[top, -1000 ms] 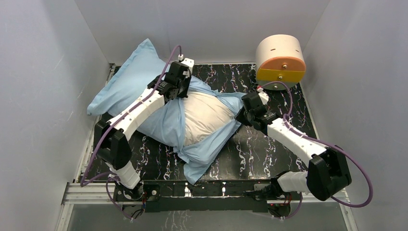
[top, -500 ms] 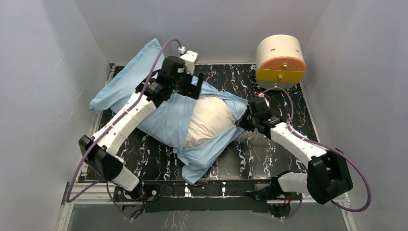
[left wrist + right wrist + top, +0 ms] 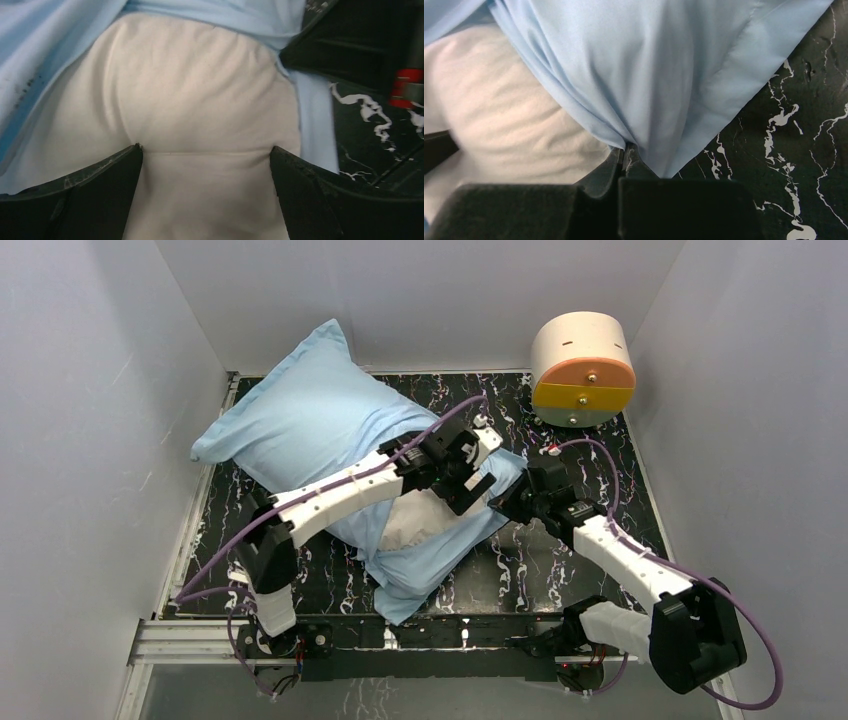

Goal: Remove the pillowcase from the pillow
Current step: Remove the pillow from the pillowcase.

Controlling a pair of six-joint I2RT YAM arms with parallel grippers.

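Note:
The light blue pillowcase (image 3: pixel 310 420) still covers the far-left bulk of the pillow. The white pillow (image 3: pixel 415 525) shows bare at the case's open end near the table's middle. My left gripper (image 3: pixel 468 478) is open, and its two fingertips press down on the bare white pillow (image 3: pixel 200 90), spread wide with pillow fabric between them (image 3: pixel 205 150). My right gripper (image 3: pixel 512 502) is shut on a bunched edge of the pillowcase (image 3: pixel 664 75) at the pillow's right side, fingertips together (image 3: pixel 625 148). The white pillow (image 3: pixel 499 115) bulges to the left of that pinch.
A round cream-and-orange drum (image 3: pixel 583 370) stands at the back right. The black marbled tabletop (image 3: pixel 560 570) is bare near the right arm. Grey walls close in the left, back and right. A loose flap of the pillowcase (image 3: pixel 405 595) hangs toward the near edge.
My left gripper opened, let go of the pillowcase at the back and swung right and nearer onto the bare pillow. The covered end settled back left. The right gripper stayed shut on its edge.

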